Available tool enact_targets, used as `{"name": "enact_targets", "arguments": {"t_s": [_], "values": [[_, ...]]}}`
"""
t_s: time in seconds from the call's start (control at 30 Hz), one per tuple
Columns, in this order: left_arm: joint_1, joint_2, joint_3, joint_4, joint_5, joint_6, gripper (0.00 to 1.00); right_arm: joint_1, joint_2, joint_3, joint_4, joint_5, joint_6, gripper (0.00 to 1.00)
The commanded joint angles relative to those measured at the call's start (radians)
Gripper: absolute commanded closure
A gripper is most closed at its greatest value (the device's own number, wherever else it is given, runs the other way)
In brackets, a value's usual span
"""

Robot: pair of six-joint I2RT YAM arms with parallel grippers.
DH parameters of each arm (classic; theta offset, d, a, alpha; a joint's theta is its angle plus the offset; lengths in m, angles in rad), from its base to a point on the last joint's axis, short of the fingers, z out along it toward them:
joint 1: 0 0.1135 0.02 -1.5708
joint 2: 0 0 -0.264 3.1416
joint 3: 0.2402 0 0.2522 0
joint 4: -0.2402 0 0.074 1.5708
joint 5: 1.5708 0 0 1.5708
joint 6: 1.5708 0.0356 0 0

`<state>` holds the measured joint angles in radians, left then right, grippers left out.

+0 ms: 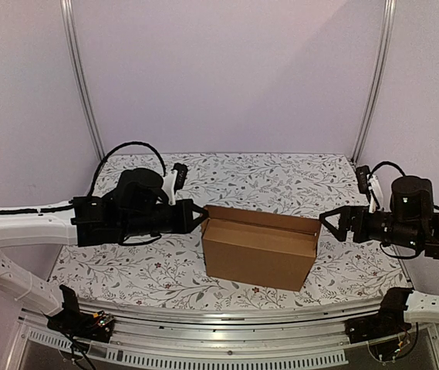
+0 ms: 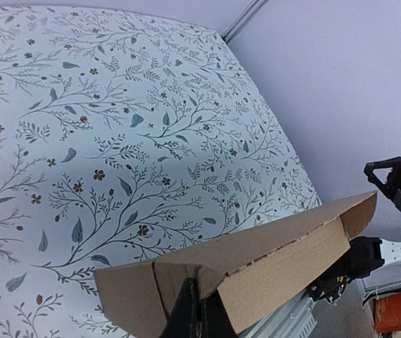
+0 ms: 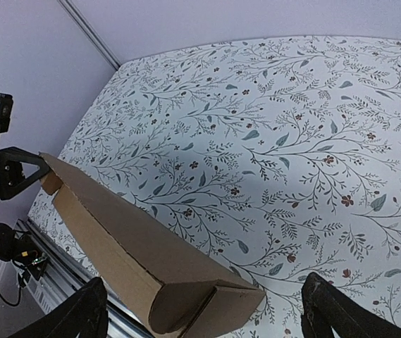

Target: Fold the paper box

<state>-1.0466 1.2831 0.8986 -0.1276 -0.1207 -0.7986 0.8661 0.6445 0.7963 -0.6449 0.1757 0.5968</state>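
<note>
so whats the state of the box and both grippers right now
paper box: folded up into a box shape, top looks not fully shut
left gripper: shut, tip against the box's left end
right gripper: open, at the box's right end, gripping nothing

One paper box (image 1: 259, 250), one left tool (image 1: 203, 215), one right tool (image 1: 327, 221)

— Where does the brown corrugated cardboard box (image 1: 259, 247) stand?
— On the flat floral-patterned table (image 1: 142, 270), around its middle.
— And what flanks the box?
— The black two-finger left gripper (image 1: 201, 216) is at the box's left end, and the black two-finger right gripper (image 1: 329, 221) is just beside its right end.
</note>
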Motion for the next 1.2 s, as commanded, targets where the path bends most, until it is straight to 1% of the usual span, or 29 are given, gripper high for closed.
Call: {"name": "enact_targets", "arguments": {"t_s": [0.0, 0.3, 0.47, 0.83, 1.0, 1.17], "values": [[-0.036, 0.063, -0.060, -0.265, 0.043, -0.033, 1.00, 0.033, 0.038, 0.033, -0.130, 0.004, 0.077, 0.10], [-0.043, 0.062, -0.069, -0.260, 0.047, -0.028, 1.00, 0.066, 0.095, 0.070, -0.122, -0.002, 0.104, 0.28], [-0.043, 0.058, -0.073, -0.259, 0.043, -0.028, 1.00, 0.085, 0.135, 0.096, -0.136, 0.023, 0.098, 0.38], [-0.045, 0.062, -0.076, -0.255, 0.044, -0.030, 1.00, 0.091, 0.137, 0.088, -0.190, 0.046, 0.093, 0.62], [-0.047, 0.065, -0.078, -0.253, 0.045, -0.033, 1.00, 0.093, 0.123, 0.075, -0.197, 0.046, 0.098, 0.63], [-0.050, 0.066, -0.076, -0.253, 0.044, -0.033, 1.00, 0.100, 0.121, 0.058, -0.168, 0.034, 0.106, 0.65]]}}
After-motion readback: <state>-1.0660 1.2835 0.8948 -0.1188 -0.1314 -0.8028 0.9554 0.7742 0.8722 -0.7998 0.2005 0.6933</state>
